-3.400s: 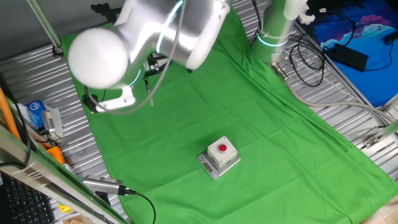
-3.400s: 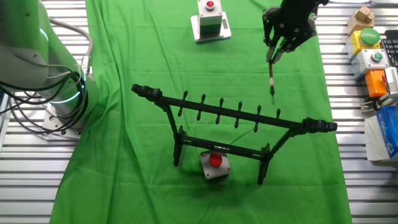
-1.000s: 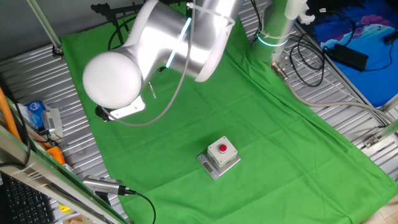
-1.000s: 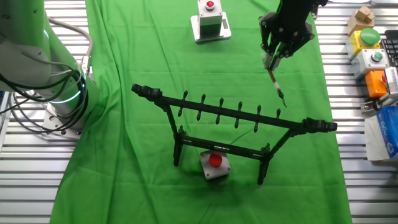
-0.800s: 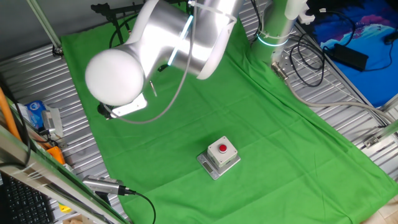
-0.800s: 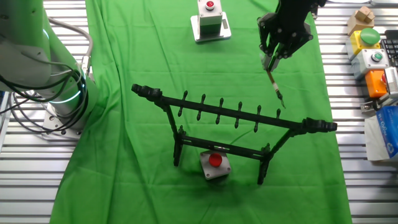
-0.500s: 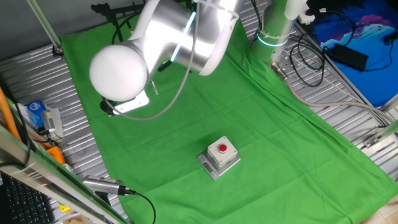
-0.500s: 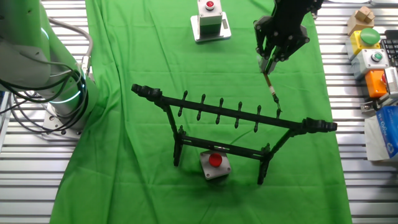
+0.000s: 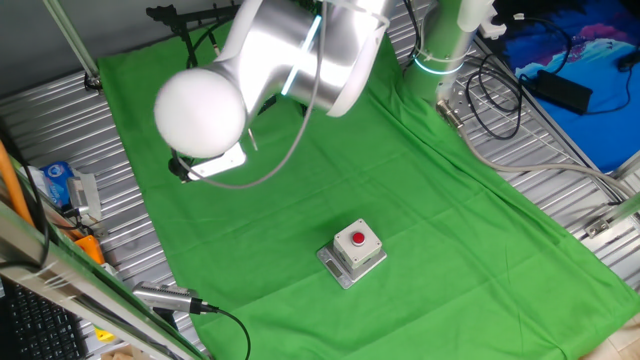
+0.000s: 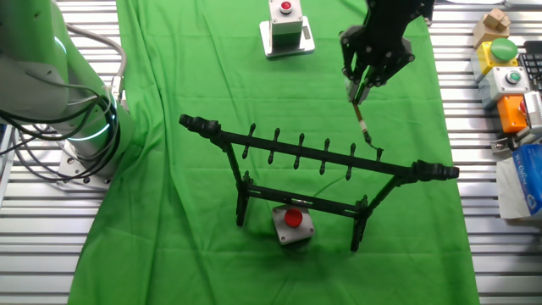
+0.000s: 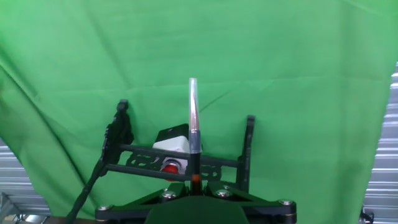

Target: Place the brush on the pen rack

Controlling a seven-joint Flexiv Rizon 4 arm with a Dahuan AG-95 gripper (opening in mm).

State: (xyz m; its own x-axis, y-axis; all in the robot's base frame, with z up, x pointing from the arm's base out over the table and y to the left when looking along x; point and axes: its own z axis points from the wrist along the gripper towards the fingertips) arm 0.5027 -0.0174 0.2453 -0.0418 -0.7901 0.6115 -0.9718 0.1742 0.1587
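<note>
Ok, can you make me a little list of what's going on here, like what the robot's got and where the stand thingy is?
holding: the gripper, jaws shut on the brush
brush: hangs down from the jaws, slightly tilted, lower end close to the rack's pegs
pen rack: black, standing upright on the green cloth, nothing hanging on it yet
under the rack: a grey box with a red button
further back: another red button box
job done: not yet
</note>
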